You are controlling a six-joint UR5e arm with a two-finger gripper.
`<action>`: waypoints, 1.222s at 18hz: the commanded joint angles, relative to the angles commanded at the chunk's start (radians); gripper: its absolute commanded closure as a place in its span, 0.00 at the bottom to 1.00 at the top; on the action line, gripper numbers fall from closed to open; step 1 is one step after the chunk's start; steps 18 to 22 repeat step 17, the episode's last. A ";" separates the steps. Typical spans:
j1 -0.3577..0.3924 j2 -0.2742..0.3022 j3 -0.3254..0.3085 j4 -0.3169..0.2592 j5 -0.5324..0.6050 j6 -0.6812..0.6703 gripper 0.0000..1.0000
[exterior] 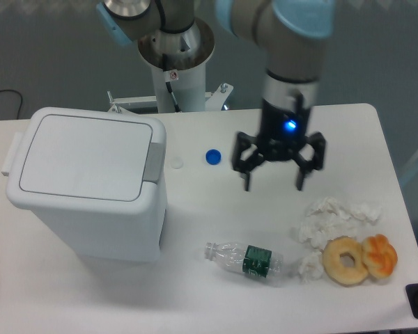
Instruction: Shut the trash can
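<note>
Already the trash can [87,184] sat at the surface's left with its lid flat, so the spread, empty gripper [272,183] probably needed only to stay well clear.

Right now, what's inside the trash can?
Cannot tell. The trash can has its flat lid down, covering the opening, so the contents are hidden. Nothing rests on the lid. The gripper hangs open over the table, apart from it.
</note>
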 joint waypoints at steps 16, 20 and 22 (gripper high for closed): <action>0.002 -0.083 0.023 -0.080 0.292 0.446 0.00; 0.002 -0.083 0.021 -0.080 0.292 0.446 0.00; 0.002 -0.083 0.021 -0.080 0.292 0.446 0.00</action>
